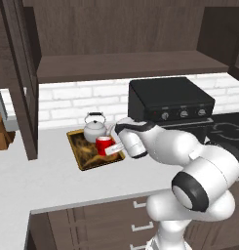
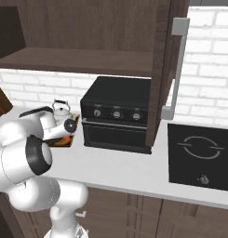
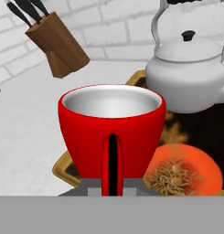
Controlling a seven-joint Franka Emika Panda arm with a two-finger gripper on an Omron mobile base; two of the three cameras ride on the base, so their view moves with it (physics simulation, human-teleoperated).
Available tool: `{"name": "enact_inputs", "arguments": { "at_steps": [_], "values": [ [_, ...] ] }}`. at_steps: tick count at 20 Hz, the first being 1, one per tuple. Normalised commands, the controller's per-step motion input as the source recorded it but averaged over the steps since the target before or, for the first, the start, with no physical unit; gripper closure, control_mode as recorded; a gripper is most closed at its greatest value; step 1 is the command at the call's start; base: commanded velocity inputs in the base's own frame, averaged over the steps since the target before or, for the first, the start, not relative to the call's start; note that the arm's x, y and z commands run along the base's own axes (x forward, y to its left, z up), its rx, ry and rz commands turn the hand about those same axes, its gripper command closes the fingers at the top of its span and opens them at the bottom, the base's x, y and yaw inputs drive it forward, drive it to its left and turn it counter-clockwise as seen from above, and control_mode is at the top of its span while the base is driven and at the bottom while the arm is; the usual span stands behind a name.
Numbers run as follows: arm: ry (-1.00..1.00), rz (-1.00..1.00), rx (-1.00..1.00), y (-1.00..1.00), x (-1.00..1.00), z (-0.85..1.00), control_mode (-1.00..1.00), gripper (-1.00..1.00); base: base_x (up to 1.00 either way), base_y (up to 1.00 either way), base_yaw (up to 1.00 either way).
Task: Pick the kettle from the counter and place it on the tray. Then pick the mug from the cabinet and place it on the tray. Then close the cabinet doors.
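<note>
We see the mug (image 3: 111, 132) upright on the tray (image 1: 77, 149), its handle facing the hand camera, with the kettle (image 1: 95, 130) just behind it on the same tray. Our gripper (image 1: 113, 145) sits right at the mug; we cannot tell whether its fingers clamp it or stand apart. The tray rests on the counter (image 1: 38, 176), beside the black oven (image 1: 169, 100). Above, the cabinet doors (image 2: 164, 74) stand open, and a knife block (image 3: 58, 45) waits further along.

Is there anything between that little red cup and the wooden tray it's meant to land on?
Nothing visible does. The small red mug is already over the gold-rimmed rectangular tray, right in front of the gripper. The squat white-silver kettle sits on the tray's far part, behind the mug, not beneath it.
</note>
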Motion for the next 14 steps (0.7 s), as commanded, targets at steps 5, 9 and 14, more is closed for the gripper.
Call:
{"name": "enact_inputs", "arguments": {
  "at_steps": [5, 9, 14],
  "values": [
    [-0.11, 0.01, -0.03, 0.03, 0.0, -0.26, -1.0, 1.0, 0.0, 0.0, 0.0],
    [-0.17, 0.0, -0.05, 0.0, 0.0, -0.28, -1.0, 1.0, 0.0, 0.0, 0.0],
    [-0.05, 0.0, -0.04, 0.01, 0.0, -0.22, -1.0, 1.0, 0.0, 0.0, 0.0]
  ]
}}
